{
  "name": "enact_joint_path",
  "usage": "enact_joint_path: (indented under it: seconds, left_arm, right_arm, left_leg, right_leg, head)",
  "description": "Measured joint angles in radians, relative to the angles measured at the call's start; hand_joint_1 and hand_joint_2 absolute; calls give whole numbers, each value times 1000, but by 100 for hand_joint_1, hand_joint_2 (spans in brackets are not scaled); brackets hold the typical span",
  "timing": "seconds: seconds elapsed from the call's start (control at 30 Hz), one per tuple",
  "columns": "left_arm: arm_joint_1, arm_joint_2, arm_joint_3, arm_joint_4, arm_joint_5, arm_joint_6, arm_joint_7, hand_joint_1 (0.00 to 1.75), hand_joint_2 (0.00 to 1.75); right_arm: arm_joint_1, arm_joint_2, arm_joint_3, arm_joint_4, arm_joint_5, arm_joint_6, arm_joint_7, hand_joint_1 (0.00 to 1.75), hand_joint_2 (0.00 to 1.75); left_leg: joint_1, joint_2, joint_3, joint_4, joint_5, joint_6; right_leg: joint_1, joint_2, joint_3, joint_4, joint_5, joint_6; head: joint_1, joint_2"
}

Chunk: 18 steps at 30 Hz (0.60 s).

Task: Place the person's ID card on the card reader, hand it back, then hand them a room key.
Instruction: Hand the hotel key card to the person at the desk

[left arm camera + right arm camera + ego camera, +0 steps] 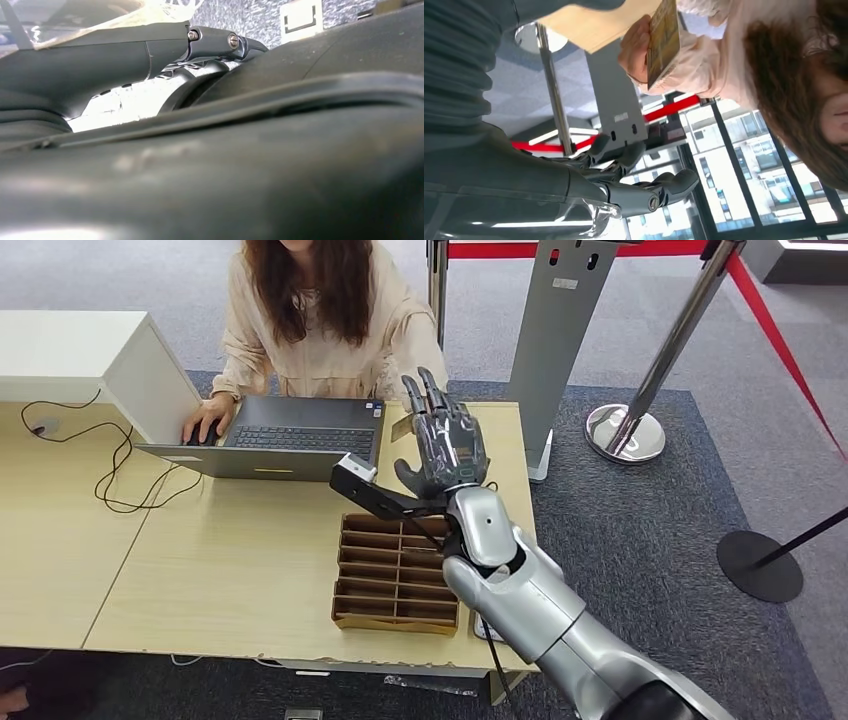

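Right hand (pixel 445 445) raised with fingers (pixel 428 398) apart, person's card (pixel 663 40) beyond, divided tray (pixel 395 575) below.

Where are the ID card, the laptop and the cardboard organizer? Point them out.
ID card (pixel 663 42), right wrist view, middle of its face.
Laptop (pixel 300 437), head view, keyboard.
Cardboard organizer (pixel 385 620), head view, front wall.

Reception desk (pixel 250 570), queue stanchions (pixel 640 410)

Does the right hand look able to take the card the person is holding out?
Probably yes: the right hand is raised with fingers apart, holding nothing, and the card in the person's hand sits just beyond with nothing between.
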Motion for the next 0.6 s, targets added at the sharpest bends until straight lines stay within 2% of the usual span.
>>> enact_joint_path:
  seconds: [0.1, 0.17, 0.23, 0.4, 0.6]
  left_arm:
    - [6, 0, 2, 0, 11, 10, 12, 0, 0]
    - [9, 0, 4, 0, 18, 15, 19, 0, 0]
    - [11, 0, 7, 0, 22, 17, 22, 0, 0]
    - [13, 1, 9, 0, 33, 26, 24, 0, 0]
    - [15, 2, 15, 0, 43, 33, 21, 0, 0]
  right_arm:
    - [48, -17, -11, -77, -115, 23, 9, 0, 0]
    - [88, -39, -16, -142, -170, 38, 22, 0, 87]
    - [133, -70, -23, -219, -165, 45, 44, 0, 175]
    - [244, -148, -50, -407, -57, 88, 106, 0, 175]
    - [341, -207, -69, -551, 66, 203, 161, 0, 175]
  left_leg:
    - [0, 0, 0, 0, 0, 0]
    - [0, 0, 0, 0, 0, 0]
    - [-1, 0, 0, 0, 0, 0]
    - [-1, 1, 0, 0, 0, 0]
    - [-1, 1, -1, 0, 0, 0]
  right_leg:
    - [0, 0, 0, 0, 0, 0]
    - [0, 0, 0, 0, 0, 0]
    - [0, 0, 0, 0, 0, 0]
    - [-1, 0, 0, -1, 0, 0]
    - [0, 0, 0, -1, 0, 0]
  head:
    - [0, 0]
    - [0, 0]
    - [0, 0]
    - [0, 0]
    - [0, 0]
